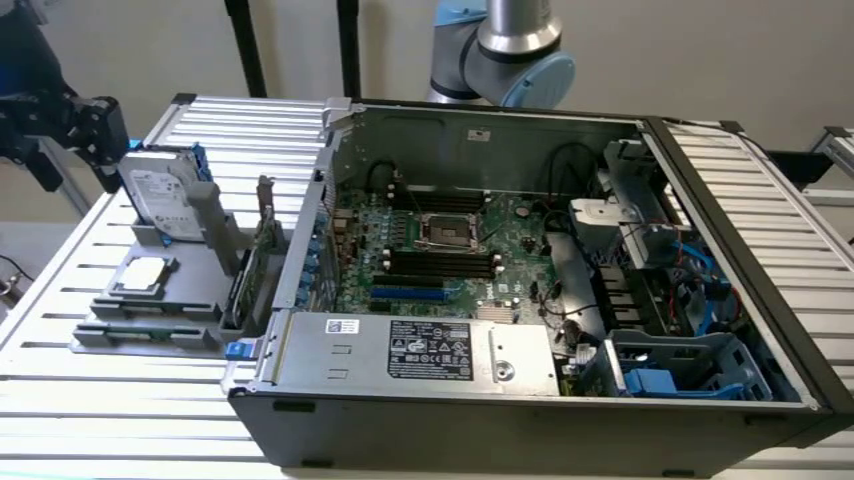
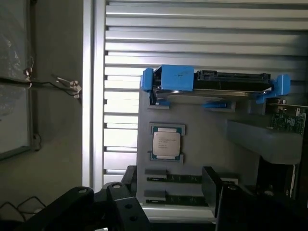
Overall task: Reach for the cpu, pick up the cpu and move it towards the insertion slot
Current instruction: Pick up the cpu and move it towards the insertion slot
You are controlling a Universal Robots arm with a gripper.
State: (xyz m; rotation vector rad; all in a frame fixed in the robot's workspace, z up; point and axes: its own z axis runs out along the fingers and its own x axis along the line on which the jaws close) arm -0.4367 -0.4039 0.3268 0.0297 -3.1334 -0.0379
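Slatted pale metal desk (image 1: 120,400), plain wall (image 1: 747,60) behind. Small square silver-grey cpu (image 2: 166,144) lies flat in grey tray (image 1: 196,290) on it, beside open computer case (image 1: 534,420). Black pincer (image 2: 166,178) nearby, jaws wide, empty.

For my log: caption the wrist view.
Open claw faces the grey tray; cpu lies untouched in its nest near the hard drive.

Exterior view: soft, even light, source unseen, shadows faint and diffuse. Slatted tabletop (image 1: 80,400) pale, slightly washed out. Computer case (image 1: 534,430) interior dimmer, deepest shade in bays toward exterior view's right; faint glint on insertion slot (image 1: 450,232) frame. Wrist view: tabletop slats bright, near blown out; cpu (image 2: 166,144) lid shows pale sheen. Gripper (image 2: 168,178) dark, underexposed silhouette in foreground, out of focus. Both pictures mildly soft, fine print unreadable.
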